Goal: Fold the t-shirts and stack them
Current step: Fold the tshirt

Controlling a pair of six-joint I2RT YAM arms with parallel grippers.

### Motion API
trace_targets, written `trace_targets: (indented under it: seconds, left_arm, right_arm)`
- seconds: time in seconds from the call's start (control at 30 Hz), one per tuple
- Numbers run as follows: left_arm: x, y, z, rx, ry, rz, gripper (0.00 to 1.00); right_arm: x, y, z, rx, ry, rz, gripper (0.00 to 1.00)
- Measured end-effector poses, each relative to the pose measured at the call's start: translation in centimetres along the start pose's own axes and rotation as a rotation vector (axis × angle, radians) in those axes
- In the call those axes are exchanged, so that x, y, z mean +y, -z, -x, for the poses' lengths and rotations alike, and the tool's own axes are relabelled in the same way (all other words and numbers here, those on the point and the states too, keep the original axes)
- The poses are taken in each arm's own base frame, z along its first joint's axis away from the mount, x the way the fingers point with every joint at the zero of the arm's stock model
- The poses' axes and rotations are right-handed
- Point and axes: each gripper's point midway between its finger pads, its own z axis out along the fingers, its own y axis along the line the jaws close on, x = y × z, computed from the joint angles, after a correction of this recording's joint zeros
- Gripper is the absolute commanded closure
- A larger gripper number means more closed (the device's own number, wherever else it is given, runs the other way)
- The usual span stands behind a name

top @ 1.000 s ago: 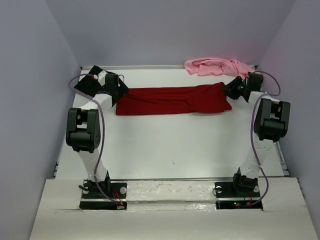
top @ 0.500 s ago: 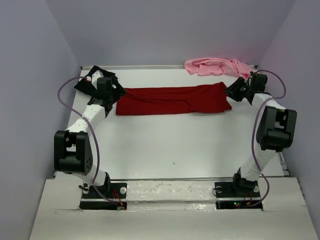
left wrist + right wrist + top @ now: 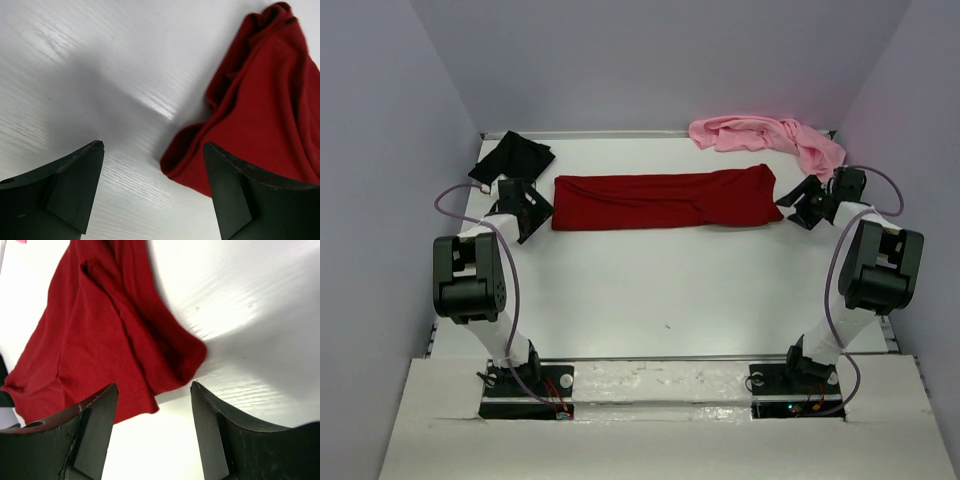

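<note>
The dark red t-shirt [image 3: 665, 200] lies folded into a long strip across the back of the table. A black t-shirt [image 3: 513, 156] sits folded at the back left corner, and a pink t-shirt [image 3: 760, 134] lies crumpled at the back right. Just off the strip's left end my left gripper [image 3: 533, 209] stands open, with the red cloth [image 3: 270, 115] ahead of its fingertips and nothing between them. At the right end my right gripper [image 3: 798, 202] is open and empty too, the red cloth's corner [image 3: 115, 340] lying beyond its tips.
The white table [image 3: 660, 290] is walled in by lilac panels on three sides. Both arm bases stand at the near edge. The pink heap lies close behind my right gripper.
Both grippers have drawn back from the ends of the red strip, toward the table's sides. The right one has let go of the cloth and opened. The strip lies where it was.
</note>
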Motion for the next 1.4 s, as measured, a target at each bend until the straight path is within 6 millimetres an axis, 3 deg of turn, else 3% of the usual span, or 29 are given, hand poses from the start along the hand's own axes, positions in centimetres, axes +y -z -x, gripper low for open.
trace_targets:
  seconds: [0.1, 0.33, 0.73, 0.9, 1.07, 1.17, 1.27, 1.3, 1.4]
  left_arm:
    - [1.1, -1.0, 0.0, 0.019, 0.022, 0.008, 0.11]
    - [-0.4, -1.4, -0.1, 0.029, 0.017, -0.069, 0.12]
    - [-1.6, -2.1, -0.1, 0.027, 0.021, -0.133, 0.17]
    - [-1.7, -2.2, -0.2, 0.032, 0.025, -0.143, 0.28]
    - [-1.9, -2.3, -0.9, 0.051, 0.032, -0.169, 0.43]
    - [-1.8, -2.3, -1.4, 0.061, 0.035, -0.177, 0.60]
    - [-1.5, -2.2, -2.1, 0.074, 0.039, -0.175, 0.69]
    - [-1.5, -2.2, -2.4, 0.079, 0.040, -0.175, 0.73]
    - [-1.6, -2.2, -2.7, 0.085, 0.035, -0.177, 0.77]
  right_arm:
    - [-0.4, 0.8, 0.9, -0.035, -0.006, -0.014, 0.34]
    - [-0.2, 1.1, 1.1, -0.048, 0.000, -0.017, 0.34]
    - [-2.5, -2.1, -0.5, 0.013, -0.065, -0.034, 0.35]
    - [-2.3, -2.5, -0.2, 0.004, -0.070, -0.010, 0.37]
    - [-2.3, -2.9, -0.2, 0.003, -0.079, 0.001, 0.46]
    - [-2.3, -3.1, -0.2, 0.005, -0.085, 0.003, 0.55]
    - [-2.5, -3.4, -0.3, 0.008, -0.088, 0.002, 0.70]
    - [-2.6, -3.5, -0.4, 0.010, -0.090, -0.001, 0.79]
    - [-2.7, -3.8, -0.9, 0.026, -0.097, -0.002, 0.85]
